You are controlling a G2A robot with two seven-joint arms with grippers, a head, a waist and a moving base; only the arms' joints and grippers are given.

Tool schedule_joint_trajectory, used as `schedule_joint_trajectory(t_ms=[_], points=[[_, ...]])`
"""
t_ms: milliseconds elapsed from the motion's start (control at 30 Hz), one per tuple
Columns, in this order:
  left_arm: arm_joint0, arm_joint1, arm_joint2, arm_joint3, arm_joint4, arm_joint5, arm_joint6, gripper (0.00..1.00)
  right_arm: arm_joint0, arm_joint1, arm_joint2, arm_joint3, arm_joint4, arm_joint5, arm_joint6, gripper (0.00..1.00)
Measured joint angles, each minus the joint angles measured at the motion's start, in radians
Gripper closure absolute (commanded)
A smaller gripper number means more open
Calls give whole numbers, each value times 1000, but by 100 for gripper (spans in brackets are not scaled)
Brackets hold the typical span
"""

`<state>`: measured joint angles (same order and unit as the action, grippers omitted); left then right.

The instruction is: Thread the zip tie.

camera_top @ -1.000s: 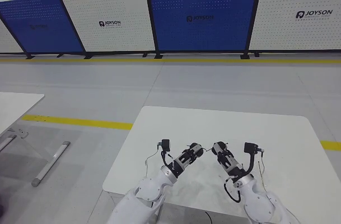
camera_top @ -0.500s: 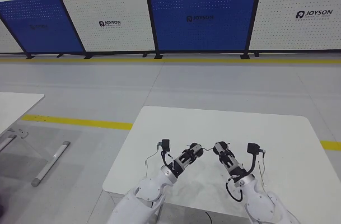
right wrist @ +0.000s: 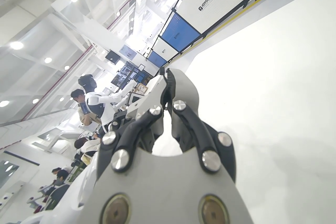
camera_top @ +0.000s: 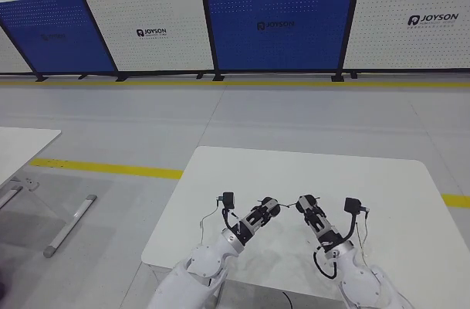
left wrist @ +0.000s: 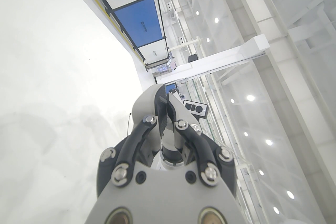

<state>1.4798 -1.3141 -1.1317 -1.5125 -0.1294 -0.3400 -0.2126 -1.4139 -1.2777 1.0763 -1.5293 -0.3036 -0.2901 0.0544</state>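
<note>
Hovering just apart over the table (camera_top: 319,166), the left claw (camera_top: 271,205) and right claw (camera_top: 300,203) are each pinched closed. The zip tie is a thin line between the two tips. Slight tip misalignment could make the tail miss its slot. Room to move lies ahead of both claws, and the table's near edge lies behind them.

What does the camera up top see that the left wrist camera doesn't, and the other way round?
Top view's extras: the two arms side by side, with the right gripper close to the left gripper but not touching it, and a second table off to one side.

Left wrist view's extras: the left gripper's fingers up close, pressed shut, and round ceiling lights high above.

Both: the left gripper, the white table, the blue and white panels, and the yellow line along their foot.
</note>
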Motion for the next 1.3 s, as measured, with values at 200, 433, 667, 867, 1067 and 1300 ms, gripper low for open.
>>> schedule_joint_trajectory(t_ms=[200,433,667,867,1067,1300], points=[[0,0,0,0,0,0,0,100,-21,2,20,-16,-29,38,-35,100],[0,0,0,0,0,0,0,100,-22,1,18,-20,-29,37,-35,100],[0,0,0,0,0,0,0,100,-32,-2,15,-34,-41,32,-30,100],[0,0,0,0,0,0,0,100,-35,-3,21,-37,-41,24,-25,100],[0,0,0,0,0,0,0,100,-52,-2,39,-53,-38,11,-28,100],[0,0,0,0,0,0,0,100,-72,-5,29,-74,-144,55,-82,100]])
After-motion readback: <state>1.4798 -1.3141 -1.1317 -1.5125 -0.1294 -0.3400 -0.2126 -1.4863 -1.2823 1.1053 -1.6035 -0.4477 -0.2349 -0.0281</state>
